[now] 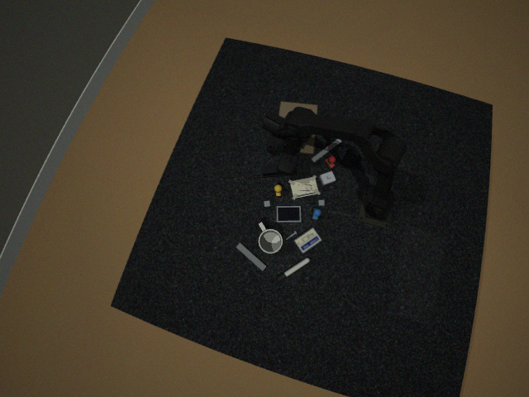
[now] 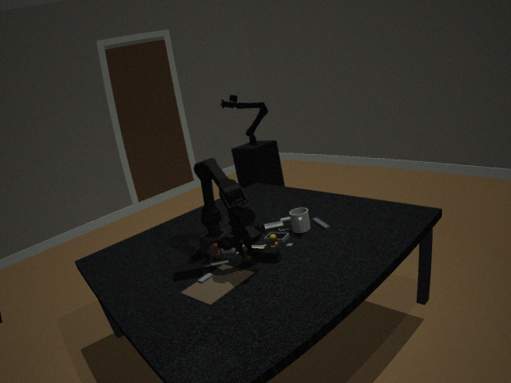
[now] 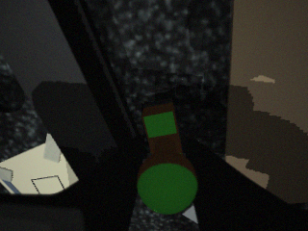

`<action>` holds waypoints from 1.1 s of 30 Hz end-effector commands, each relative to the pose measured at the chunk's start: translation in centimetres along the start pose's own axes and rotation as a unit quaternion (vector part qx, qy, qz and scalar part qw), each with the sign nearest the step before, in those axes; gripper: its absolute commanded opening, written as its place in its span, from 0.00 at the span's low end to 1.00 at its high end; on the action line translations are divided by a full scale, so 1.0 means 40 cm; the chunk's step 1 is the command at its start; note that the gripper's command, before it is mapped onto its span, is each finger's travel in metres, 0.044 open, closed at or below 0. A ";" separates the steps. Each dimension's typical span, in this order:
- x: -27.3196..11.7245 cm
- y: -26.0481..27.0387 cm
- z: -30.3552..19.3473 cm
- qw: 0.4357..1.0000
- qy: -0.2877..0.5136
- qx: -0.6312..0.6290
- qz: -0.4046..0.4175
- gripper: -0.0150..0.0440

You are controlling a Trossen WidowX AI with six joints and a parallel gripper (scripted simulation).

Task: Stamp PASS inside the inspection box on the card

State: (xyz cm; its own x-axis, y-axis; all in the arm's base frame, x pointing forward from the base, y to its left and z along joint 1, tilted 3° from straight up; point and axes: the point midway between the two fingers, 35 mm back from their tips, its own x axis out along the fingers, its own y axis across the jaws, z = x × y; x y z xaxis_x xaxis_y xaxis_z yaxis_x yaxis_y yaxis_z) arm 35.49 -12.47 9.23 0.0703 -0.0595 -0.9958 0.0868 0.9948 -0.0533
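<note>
My gripper (image 2: 246, 252) (image 3: 165, 143) is shut on the green stamp (image 3: 167, 189), which has a round green top and a brown body with a green patch. It is upright between the fingers, low over the bench; its underside is hidden. The arm covers it in the top view. The cream card (image 1: 304, 188) (image 3: 24, 166) lies beside the gripper with small clips at its corners; part of a box outline shows in the wrist view. A dark rectangle with a grey rim (image 1: 277, 213), which looks like the ink pad, lies beyond the card.
Red (image 1: 331, 160), yellow (image 1: 278, 188) and blue (image 1: 316, 212) stamp-like pieces stand around the card. A mug (image 1: 270, 241) (image 2: 299, 220), a blue-and-white card (image 1: 307, 240) and a white marker (image 1: 297, 266) lie farther off. A brown sheet (image 2: 210, 290) (image 3: 274, 38) is beside the gripper.
</note>
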 end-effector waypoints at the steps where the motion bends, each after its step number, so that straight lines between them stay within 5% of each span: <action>1: -0.006 0.000 0.001 1.000 0.000 0.000 0.000 0.25; 33: -0.045 0.000 0.004 1.000 -0.001 0.000 0.001 0.25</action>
State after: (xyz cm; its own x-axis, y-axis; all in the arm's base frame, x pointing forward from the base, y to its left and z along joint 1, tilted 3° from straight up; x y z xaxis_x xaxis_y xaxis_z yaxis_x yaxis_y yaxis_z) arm 35.51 -12.43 10.85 0.0702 -0.0593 -0.9958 0.0859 0.9949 -0.0532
